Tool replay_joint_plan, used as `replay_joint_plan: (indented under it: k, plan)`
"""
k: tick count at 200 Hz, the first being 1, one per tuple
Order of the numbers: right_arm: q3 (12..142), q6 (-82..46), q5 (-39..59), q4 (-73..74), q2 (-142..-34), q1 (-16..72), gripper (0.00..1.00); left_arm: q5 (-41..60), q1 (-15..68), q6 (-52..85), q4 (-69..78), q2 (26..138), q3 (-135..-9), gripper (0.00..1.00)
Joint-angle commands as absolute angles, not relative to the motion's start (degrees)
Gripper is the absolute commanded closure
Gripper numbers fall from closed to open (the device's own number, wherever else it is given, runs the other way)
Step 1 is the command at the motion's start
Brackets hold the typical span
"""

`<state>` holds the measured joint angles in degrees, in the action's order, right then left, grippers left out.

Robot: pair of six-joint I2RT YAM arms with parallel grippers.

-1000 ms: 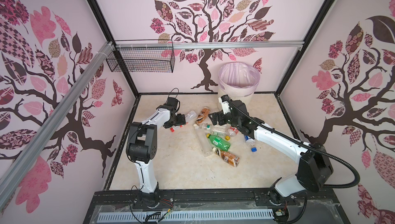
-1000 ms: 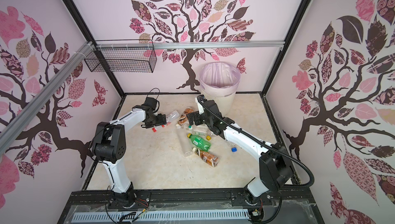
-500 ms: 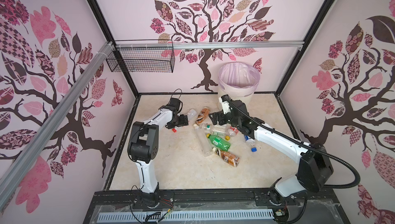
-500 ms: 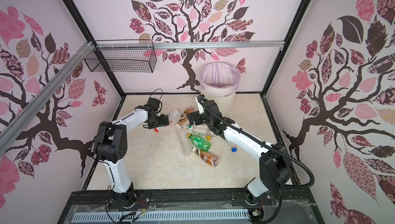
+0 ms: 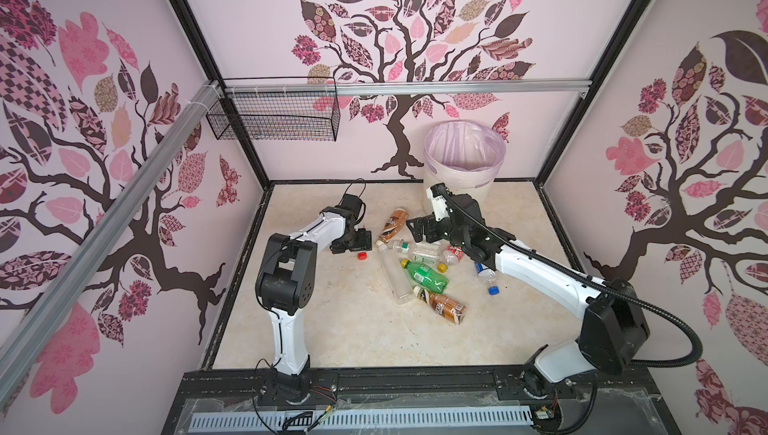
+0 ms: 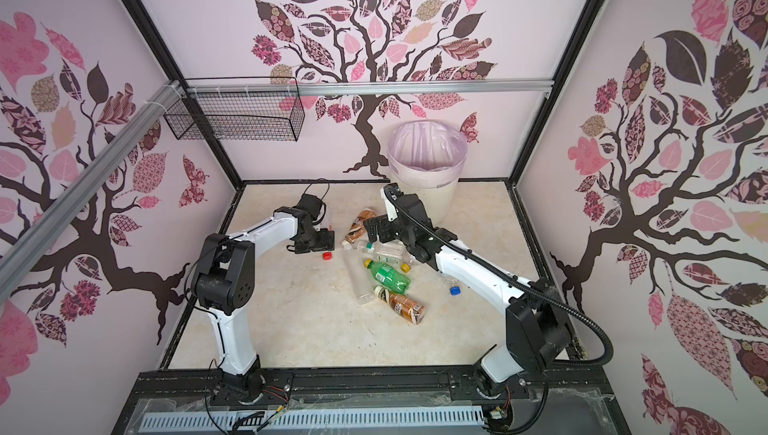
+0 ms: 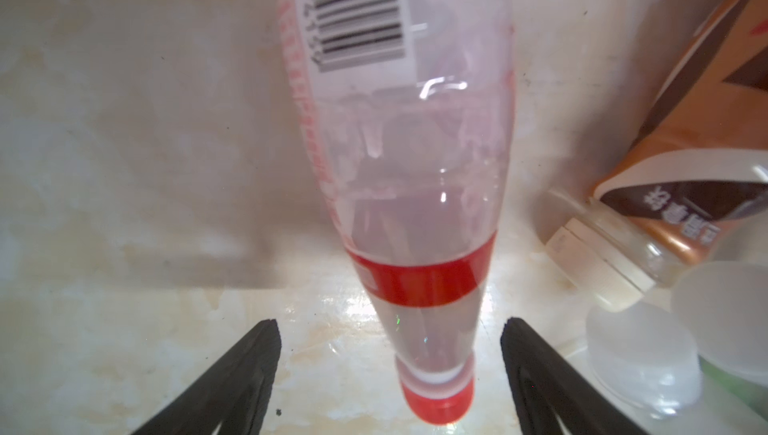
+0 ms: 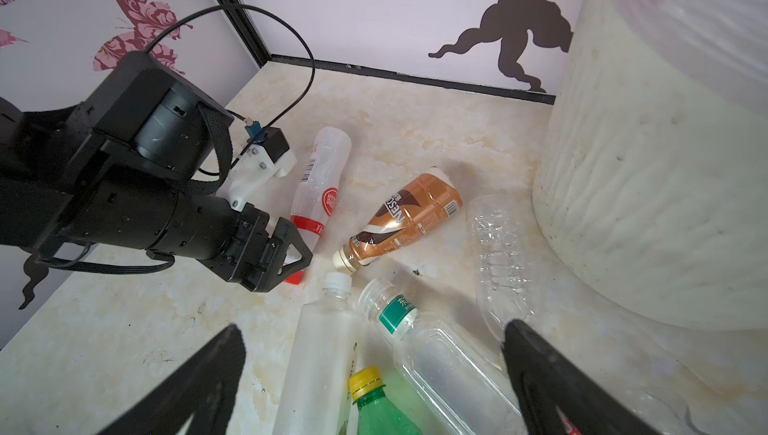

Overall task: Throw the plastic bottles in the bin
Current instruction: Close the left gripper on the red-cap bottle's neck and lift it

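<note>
Pale pink walls (image 5: 257, 38) close in the left, far and right sides, each bearing a dark tree decal (image 5: 399, 134) with pink and patterned leaves. Black posts (image 5: 185, 21) mark the far corners. A silver rail (image 5: 457, 88) crosses the far wall, and a black wire basket (image 5: 274, 121) hangs at its left end. The floor (image 5: 353, 329) is cream, marbled and evenly lit.

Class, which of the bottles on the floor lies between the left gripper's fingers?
The clear bottle with the red cap and red band: its neck lies inside the open left gripper. The brown-labelled bottle beside it lies outside.
</note>
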<state>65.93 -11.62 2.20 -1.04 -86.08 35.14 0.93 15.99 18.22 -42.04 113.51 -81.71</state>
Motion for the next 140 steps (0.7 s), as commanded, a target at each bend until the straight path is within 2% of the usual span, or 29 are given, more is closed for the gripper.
replay_joint_plan:
  k: [1,48,91,140]
  plan:
    - [65.33,-11.25,1.59,-0.87,-83.42,35.24,0.01,0.88,15.09,18.84,-41.91,114.22,-83.95,0.17]
    - [65.13,-11.33,1.50,-0.58,-83.45,35.22,0.01,3.91,14.03,19.92,-40.71,115.14,-83.42,0.28]
    - [64.90,-11.32,1.70,-0.31,-83.41,35.23,0.00,4.41,13.93,20.21,-41.04,116.63,-83.79,0.31]
    - [64.68,-11.51,1.77,0.04,-83.42,35.22,0.00,5.05,13.89,20.48,-40.69,117.05,-83.54,0.43]
